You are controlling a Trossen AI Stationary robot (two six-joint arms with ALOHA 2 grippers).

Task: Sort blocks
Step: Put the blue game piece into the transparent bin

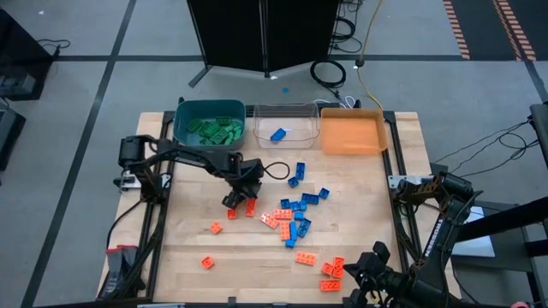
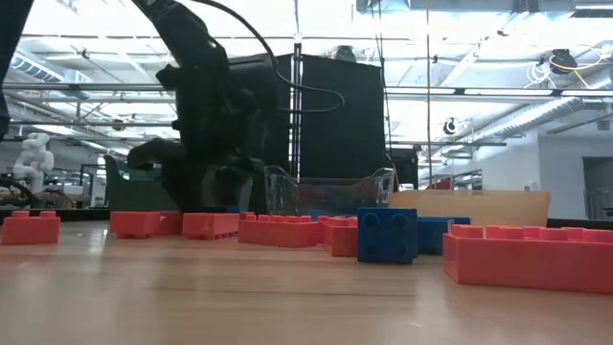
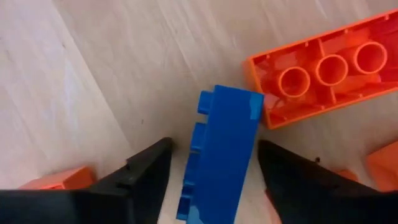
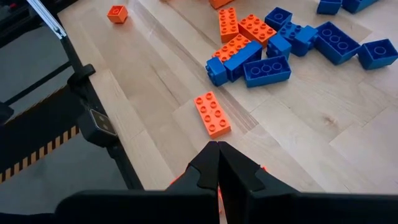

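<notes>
Left tool over a blue block, mid-surface

Your left tool [image 3: 211, 180] sits low on the surface [image 1: 360, 205], fingers apart on either side of a blue block [image 3: 221, 155] that touches an upturned orange block [image 3: 323, 74]. Your right tool [image 4: 217, 163], pressed together, waits at the near edge beside scattered blocks [image 4: 267, 46].

I saw green blocks [image 1: 210, 129] in the teal bin [image 1: 184, 112], one blue block [image 1: 277, 134] in the clear bin [image 1: 312, 130] beside it, then a plain orange bin [image 1: 377, 141]. Blue and orange-red blocks [image 1: 295, 224] speckled the pale wooden table [image 1: 368, 205]. Both arms were black.
</notes>
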